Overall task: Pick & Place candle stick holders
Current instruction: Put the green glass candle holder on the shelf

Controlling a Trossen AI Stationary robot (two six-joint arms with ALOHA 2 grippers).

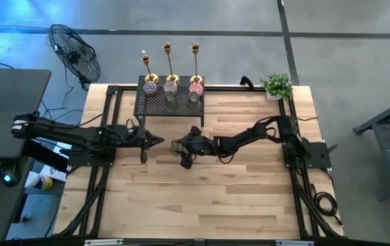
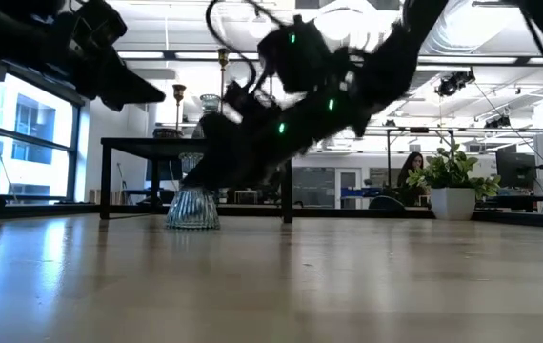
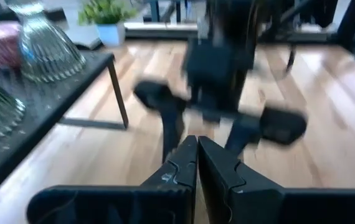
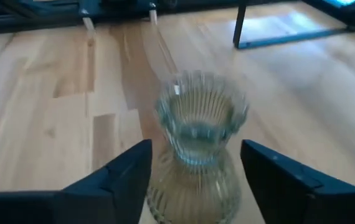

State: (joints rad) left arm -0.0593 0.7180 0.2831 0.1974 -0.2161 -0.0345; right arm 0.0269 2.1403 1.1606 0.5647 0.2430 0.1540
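Low view: right arm [image 2: 291, 105] hides upper part of the ribbed glass holder [image 2: 193, 207]. Right wrist view: holder base cut off by frame edge. Left wrist view: right gripper [image 3: 218, 118] blurred, finger contact indeterminate.

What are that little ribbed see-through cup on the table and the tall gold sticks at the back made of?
The small ribbed clear holder looks like pressed glass: see-through, faintly green, with fluted sides that catch light. It stands between the open right gripper fingers. The three tall gold candlesticks seem polished metal, perhaps brass, judging by their shine and thin stems.
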